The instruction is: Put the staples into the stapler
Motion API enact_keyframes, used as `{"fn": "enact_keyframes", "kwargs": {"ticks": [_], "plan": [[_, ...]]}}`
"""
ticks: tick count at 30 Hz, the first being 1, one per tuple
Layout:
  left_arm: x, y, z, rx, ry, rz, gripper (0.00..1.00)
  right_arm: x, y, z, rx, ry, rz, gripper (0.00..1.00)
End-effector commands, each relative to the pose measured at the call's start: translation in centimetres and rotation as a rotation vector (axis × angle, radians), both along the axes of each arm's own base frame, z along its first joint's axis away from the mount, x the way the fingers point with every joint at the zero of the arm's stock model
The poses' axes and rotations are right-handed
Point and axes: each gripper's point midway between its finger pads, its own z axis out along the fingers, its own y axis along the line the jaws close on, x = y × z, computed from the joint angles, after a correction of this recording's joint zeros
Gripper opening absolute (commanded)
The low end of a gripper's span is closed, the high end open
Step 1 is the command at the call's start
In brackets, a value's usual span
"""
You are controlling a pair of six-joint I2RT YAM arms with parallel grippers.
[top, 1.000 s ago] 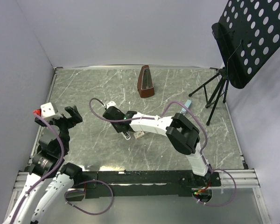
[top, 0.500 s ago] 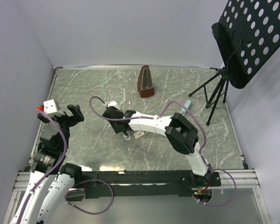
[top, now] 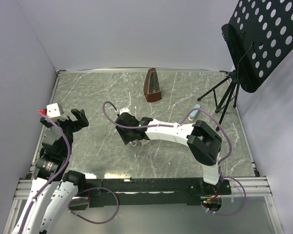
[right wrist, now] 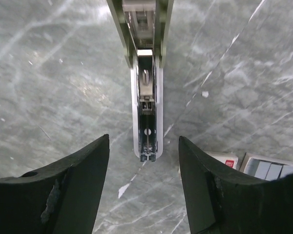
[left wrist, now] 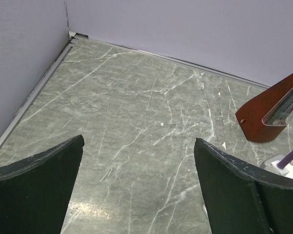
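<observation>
The stapler point(right wrist: 146, 114) lies open on the marble table, its white base and dark channel pointing at me and its cover point(right wrist: 141, 19) swung up and away. My right gripper point(right wrist: 144, 141) point(top: 132, 139) hovers open over the stapler's near end, nothing between its fingers. The cream staples box point(right wrist: 223, 161) with red print lies just right of the right finger, a grey-blue tray point(right wrist: 268, 169) beside it. I cannot tell whether a strip lies in the channel. My left gripper point(left wrist: 139, 165) point(top: 75, 119) stands wide open and empty at the far left, away from the stapler.
A brown metronome point(top: 153, 86) point(left wrist: 271, 114) stands at the back middle. A black music stand point(top: 261, 39) on a tripod point(top: 224, 97) occupies the back right corner. Walls close in the table at the left and back.
My right gripper has opened from shut and its arm has shifted slightly to the right over the stapler. The left arm has barely moved.
</observation>
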Motion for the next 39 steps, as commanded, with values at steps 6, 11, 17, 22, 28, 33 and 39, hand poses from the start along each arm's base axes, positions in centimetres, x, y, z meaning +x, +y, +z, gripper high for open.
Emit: {"fn": "enact_keyframes", "kwargs": {"ticks": [6,11,17,22,28,33,39], "plan": [[0.3,-0.3,0.4,-0.018,-0.021,-0.014,0.99,-0.8,0.7,-0.7,0.044,0.054,0.010,0.66],[0.3,-0.4,0.4,-0.019,-0.024,-0.020,0.99,-1.3,1.4,-0.7,0.061,0.082,0.041,0.66],[0.4,-0.4,0.3,-0.018,-0.020,-0.024,0.99,-1.8,2.0,-0.9,0.071,0.115,0.066,0.66],[0.5,-0.5,0.3,-0.018,-0.018,-0.027,0.99,-2.1,2.4,-0.5,0.096,0.128,0.089,0.65],[0.6,-0.5,0.2,-0.019,-0.015,-0.031,0.99,-2.4,2.9,0.3,0.121,0.127,0.106,0.64],[0.7,-0.6,0.1,-0.019,-0.011,-0.033,0.99,-2.2,2.7,1.3,0.134,0.106,0.111,0.64],[0.7,-0.5,0.1,-0.023,-0.010,-0.031,0.99,-1.5,0.3,3.3,0.141,0.070,0.088,0.69]]}}
